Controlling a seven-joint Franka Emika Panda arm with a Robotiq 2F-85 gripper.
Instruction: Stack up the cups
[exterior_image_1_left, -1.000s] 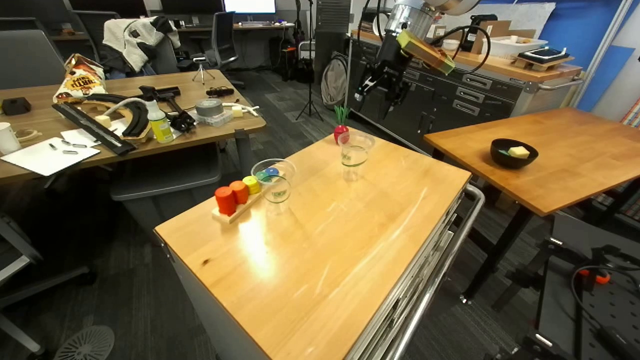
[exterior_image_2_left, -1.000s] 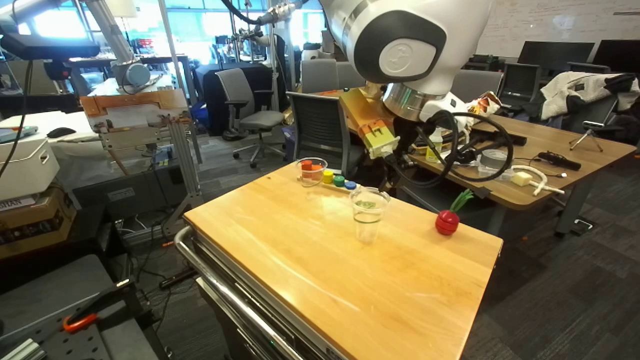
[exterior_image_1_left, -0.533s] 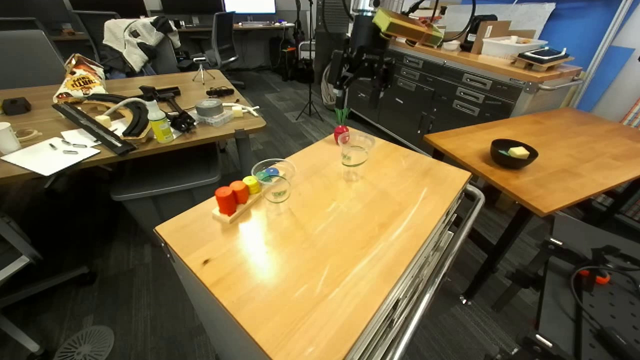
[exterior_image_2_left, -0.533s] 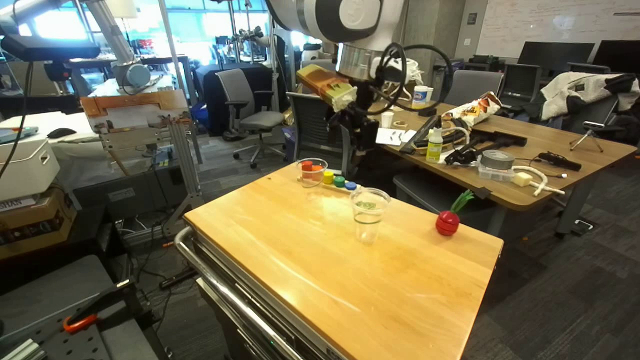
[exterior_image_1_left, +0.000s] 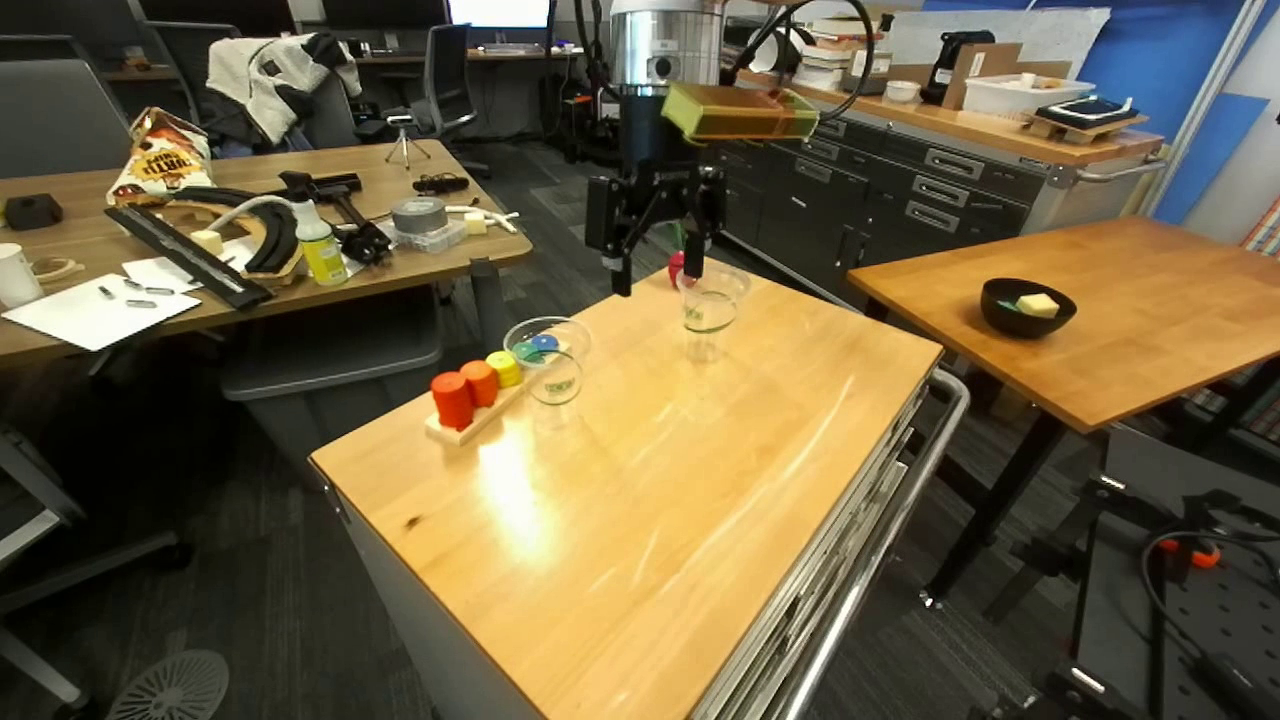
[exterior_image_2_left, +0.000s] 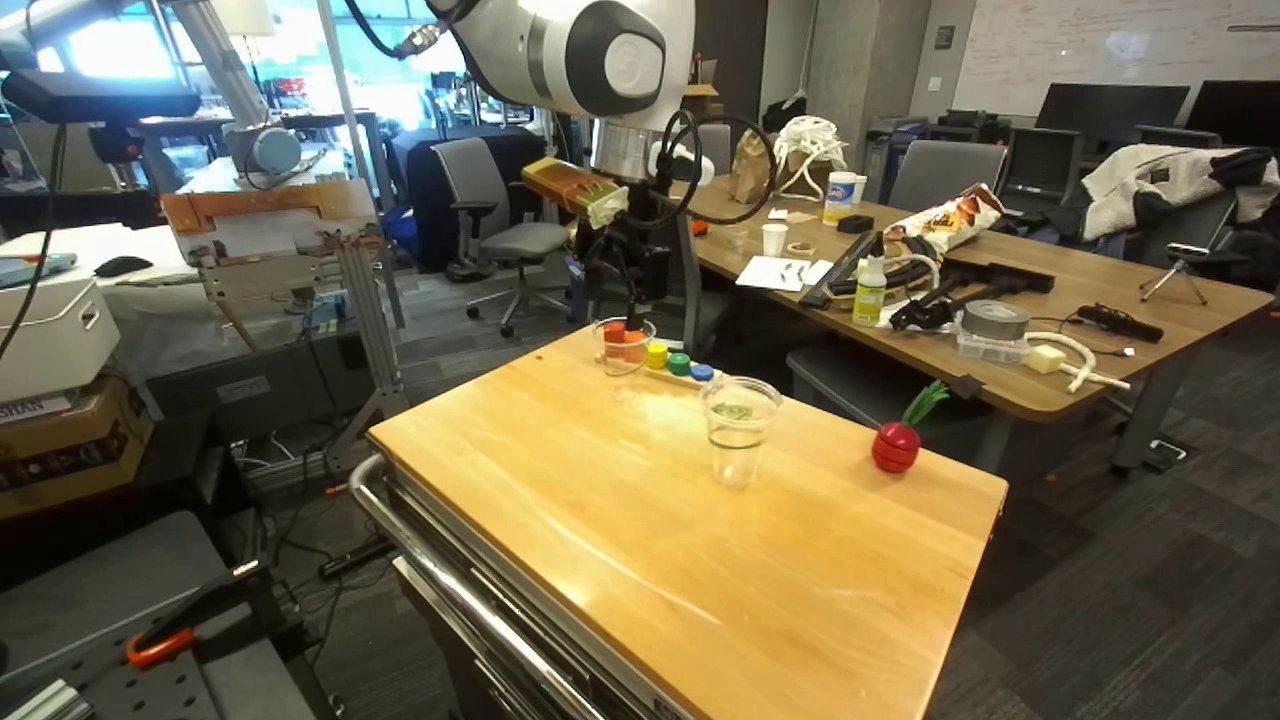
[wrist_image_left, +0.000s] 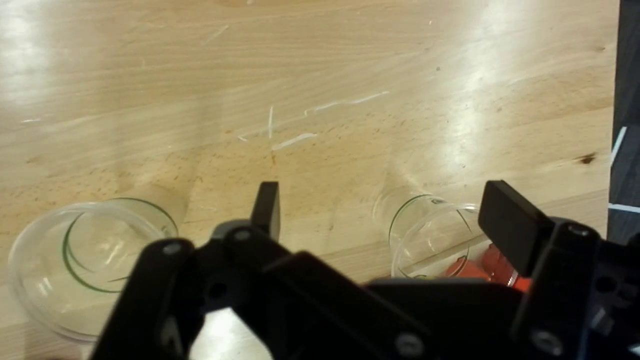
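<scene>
Two clear cups (exterior_image_2_left: 740, 432) are standing upright, apart, on the tabletop (exterior_image_1_left: 650, 520). Gripper (exterior_image_1_left: 657, 271) is hovering unladen, jaws spread; in wrist view, the cup (wrist_image_left: 430, 232) beside the coloured blocks (exterior_image_1_left: 479, 385) is sitting off-centre between fingertips (wrist_image_left: 515, 225), the second cup (wrist_image_left: 90, 267) outside.

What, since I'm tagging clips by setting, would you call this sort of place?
Most likely a robotics lab in an office-like room: the robot arm, a whiteboard with faint writing, and an office chair all point that way.
</scene>
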